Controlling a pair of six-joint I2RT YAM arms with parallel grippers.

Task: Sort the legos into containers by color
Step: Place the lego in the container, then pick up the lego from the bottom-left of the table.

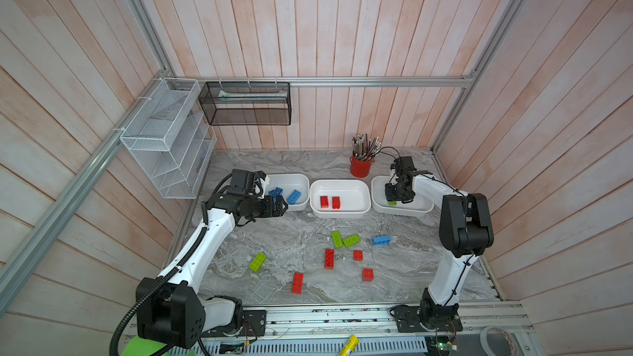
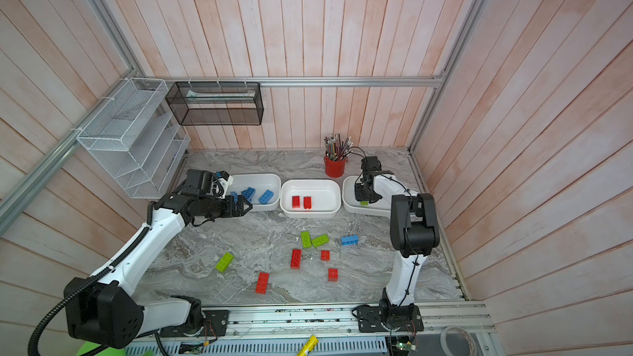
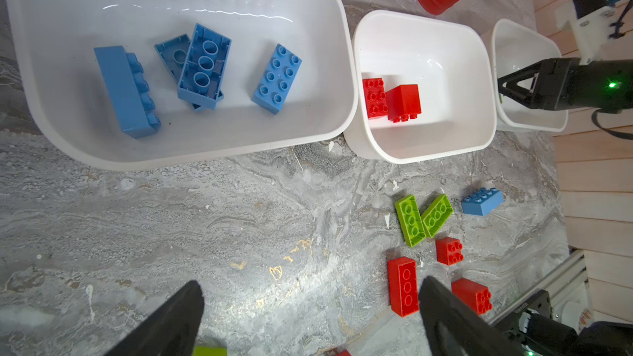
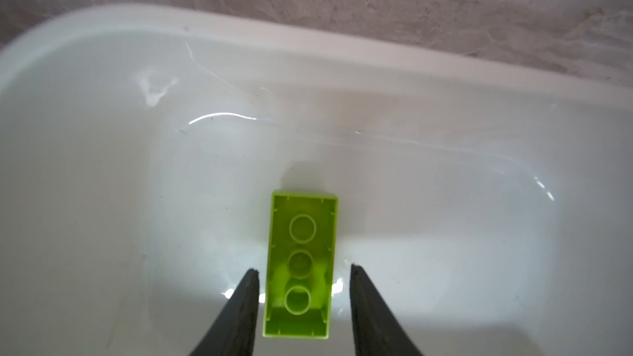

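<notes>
Three white containers stand in a row at the back. The left one (image 1: 291, 179) holds several blue legos (image 3: 275, 78), the middle one (image 1: 342, 184) two red legos (image 1: 324, 201). In the right one (image 4: 308, 46) a lime green lego (image 4: 301, 231) lies underside up. My right gripper (image 4: 304, 268) hangs over it, open, with a gap on each side. My left gripper (image 1: 283, 207) is open and empty at the left container's front edge. Loose on the table lie three green legos (image 1: 337, 239), one blue lego (image 1: 381, 240) and several red legos (image 1: 329, 258).
A red pencil cup (image 1: 360, 167) stands behind the gap between the middle and right containers. A white wire basket (image 1: 168, 138) and a black mesh basket (image 1: 245, 102) hang on the walls at the back left. A metal rail (image 1: 342, 318) runs along the table's front.
</notes>
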